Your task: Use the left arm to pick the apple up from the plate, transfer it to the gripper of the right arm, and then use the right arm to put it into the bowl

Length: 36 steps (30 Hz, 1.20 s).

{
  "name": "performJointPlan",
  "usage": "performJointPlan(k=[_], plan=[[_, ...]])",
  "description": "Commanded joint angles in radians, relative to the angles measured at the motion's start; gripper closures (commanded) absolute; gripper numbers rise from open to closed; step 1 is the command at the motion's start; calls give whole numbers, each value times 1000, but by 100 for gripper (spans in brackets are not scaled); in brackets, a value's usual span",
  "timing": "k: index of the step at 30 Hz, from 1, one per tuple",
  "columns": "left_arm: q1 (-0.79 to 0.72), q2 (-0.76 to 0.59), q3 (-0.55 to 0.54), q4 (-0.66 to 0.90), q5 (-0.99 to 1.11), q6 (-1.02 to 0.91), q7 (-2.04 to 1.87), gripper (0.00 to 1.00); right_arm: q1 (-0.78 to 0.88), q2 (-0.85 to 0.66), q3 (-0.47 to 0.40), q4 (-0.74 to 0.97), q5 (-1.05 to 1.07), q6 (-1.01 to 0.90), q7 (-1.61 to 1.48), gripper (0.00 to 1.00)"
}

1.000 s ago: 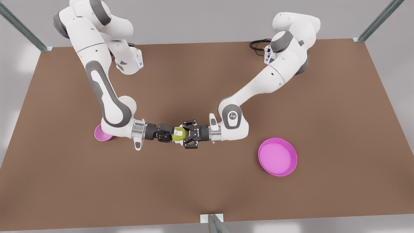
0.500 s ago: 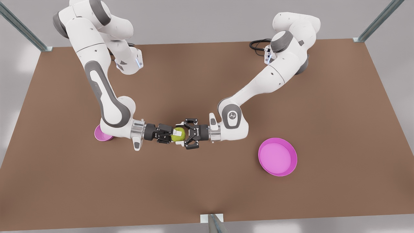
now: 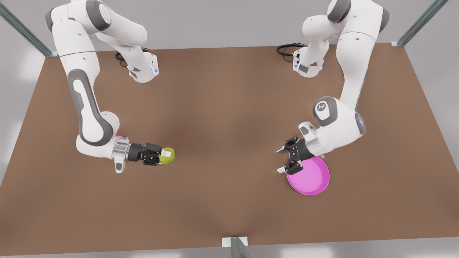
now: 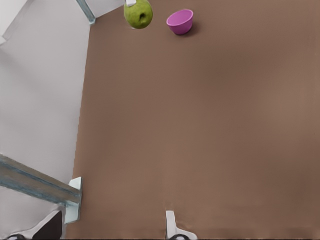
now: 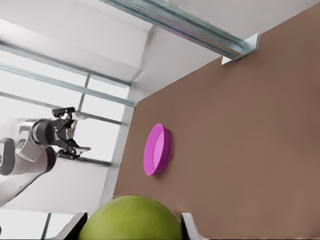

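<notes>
Two Franka arms work over a brown table (image 3: 229, 107), well apart from one another. On the front view's left, the right arm (image 3: 86, 107), with its silver wrist cuff, reaches out level above the table; the right gripper (image 3: 163, 156) has its slim white-tipped fingers pinched on the apple (image 3: 167, 156), which is carried in the air. From the right wrist view the yellow-green apple (image 5: 131, 219) sits between the two fingertips (image 5: 189, 226), pressed from both sides. The bowl (image 3: 119, 137) shows in the front view as a small pink sliver behind this arm's wrist; from the left wrist view the bowl (image 4: 180, 21) stands upright on the table, with the apple (image 4: 138, 13) near it.

On the front view's right, the left arm (image 3: 344, 107) bends down from its base, and the left gripper (image 3: 287, 159) hangs over the far-left rim of the plate (image 3: 312, 177) — its black linkage fingers spread wide, with nothing between them. From the right wrist view the same gripper (image 5: 67, 134) shows farther off, its fingers apart, and the plate (image 5: 157, 149) appears edge-on, resting on the table (image 5: 250, 125). Metal frame posts (image 3: 21, 30) stand at the table's corners.
</notes>
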Motion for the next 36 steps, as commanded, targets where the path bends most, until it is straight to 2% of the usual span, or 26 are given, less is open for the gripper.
performJointPlan(k=[1,3,5,6,8,10,13,17,21,23,26,36], plan=[[15,-60,70,126,405,-569,-1648,0,-18,-41,1,11,-324,-99,133,43],[38,-83,84,247,442,-689,-1894,0,-18,-113,-9,15,-540,-131,330,43],[49,-114,110,247,523,-697,-1919,0,-55,-130,-11,16,-683,-167,408,43],[33,-154,190,244,526,-654,-1917,0,-75,-130,-11,16,-738,-167,444,43],[-14,-261,261,89,525,-580,-1874,0,-87,-130,-9,21,-850,-165,519,43],[-8,-178,270,248,531,-672,-1874,0,-81,-127,-6,18,-979,-165,624,43],[-17,-149,265,256,582,-645,-1871,0,-94,-80,-11,18,-1134,-112,635,43],[-30,-132,264,264,579,-637,-1876,0,-152,3,-14,36,-1260,-20,632,43],[-33,-132,262,264,576,-637,-1876,0,-155,-12,-11,-5,-1352,11,630,43],[-33,-132,262,264,576,-637,-1874,0,-178,-55,1,-94,-1398,95,629,43],[-33,-132,264,264,574,-638,-1874,0,-178,-98,1,-185,-1398,163,625,43],[-33,-119,262,262,571,-638,-1871,0,-221,-55,1,-217,-1441,276,601,43]])
